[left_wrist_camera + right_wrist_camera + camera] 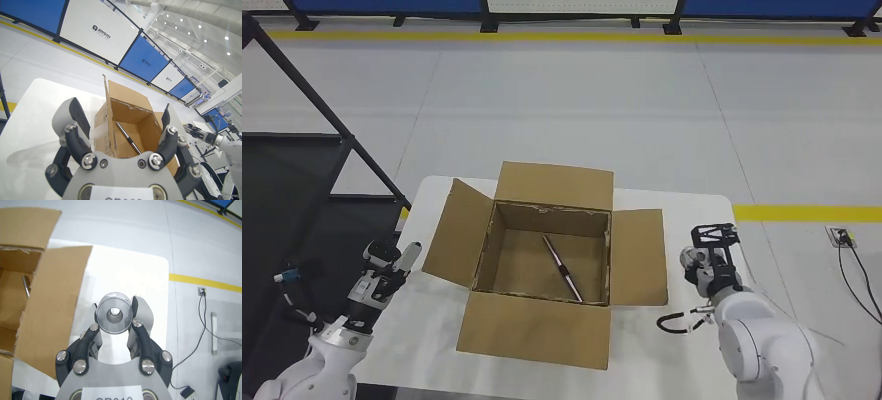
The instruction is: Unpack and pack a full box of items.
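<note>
A white desk [121,272] with rounded corners lies under both the left jaws and the right jaws. Out past the right jaws, on the pale floor [132,222] beyond the desk's edge, a yellow line [204,282] runs across. On the side of it nearer the jaws sits a socket [202,291], from which a black cable [200,317] trails past a grey bar [214,332]. Far ahead of the left jaws stands a row of blue and white panels [98,32], and a black frame [322,110] rises to their outer side.

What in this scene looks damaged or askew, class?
The cardboard box has ragged, torn edges along its inner rim. Inside, the metal rod lies diagonally across the box floor rather than square to the walls. Nothing is spilled.
</note>
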